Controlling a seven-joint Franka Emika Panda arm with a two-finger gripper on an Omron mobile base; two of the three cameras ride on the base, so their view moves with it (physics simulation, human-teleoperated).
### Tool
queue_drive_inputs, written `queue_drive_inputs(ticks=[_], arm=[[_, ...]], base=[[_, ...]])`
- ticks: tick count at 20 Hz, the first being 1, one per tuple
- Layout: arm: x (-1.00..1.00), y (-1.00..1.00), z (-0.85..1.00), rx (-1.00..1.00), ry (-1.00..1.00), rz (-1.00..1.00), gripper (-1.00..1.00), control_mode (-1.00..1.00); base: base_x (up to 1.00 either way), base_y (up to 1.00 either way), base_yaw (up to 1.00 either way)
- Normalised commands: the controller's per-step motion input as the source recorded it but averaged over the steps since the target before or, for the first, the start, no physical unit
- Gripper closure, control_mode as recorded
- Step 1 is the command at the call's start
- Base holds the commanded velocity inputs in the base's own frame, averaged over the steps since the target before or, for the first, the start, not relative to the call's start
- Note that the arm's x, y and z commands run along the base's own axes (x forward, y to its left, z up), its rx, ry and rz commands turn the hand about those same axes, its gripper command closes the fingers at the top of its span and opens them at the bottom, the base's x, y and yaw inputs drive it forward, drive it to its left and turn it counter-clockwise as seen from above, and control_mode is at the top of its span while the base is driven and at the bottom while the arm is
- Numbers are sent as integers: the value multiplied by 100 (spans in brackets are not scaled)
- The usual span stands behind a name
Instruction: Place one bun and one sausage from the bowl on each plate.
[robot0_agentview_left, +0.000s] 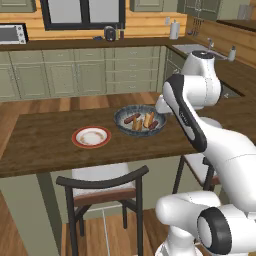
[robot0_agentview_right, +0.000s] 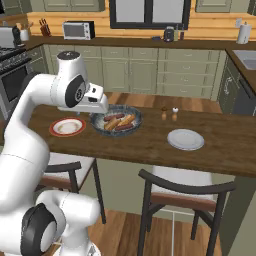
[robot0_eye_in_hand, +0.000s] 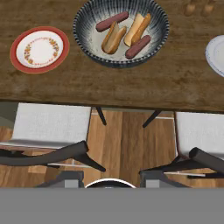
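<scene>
Dark-rimmed bowl (robot0_eye_in_hand: 121, 33) of buns and sausages lies well ahead of the jaws.

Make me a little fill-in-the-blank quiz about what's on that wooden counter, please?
1. The bowl holds two buns and ____ sausages.
2. The red-rimmed plate has ____ food on it.
3. The bowl sits between the red-rimmed plate and the ____ plate.
4. Two small shakers stand ____ the bowl and the grey plate.

Missing words: two; no; grey; between

A glossy white arm (robot0_agentview_left: 215, 145) of rounded, bulbous segments is seen, joined by dark grey rings and round dark caps at the joints, with a dark stripe along one link.
</scene>
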Motion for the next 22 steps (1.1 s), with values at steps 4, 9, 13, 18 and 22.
queue_drive_inputs(ticks=[4,9,13,18,22], arm=[[-16,-38,0,5,-6,-1,-100,-100],[0,0,0,0,0,0,-100,100],[0,0,0,0,0,0,-100,100],[0,0,0,0,0,0,-100,100],[0,0,0,0,0,0,-100,100]], base=[[0,0,0],[57,-54,-3],[100,60,-10],[75,100,-7],[31,89,40]])
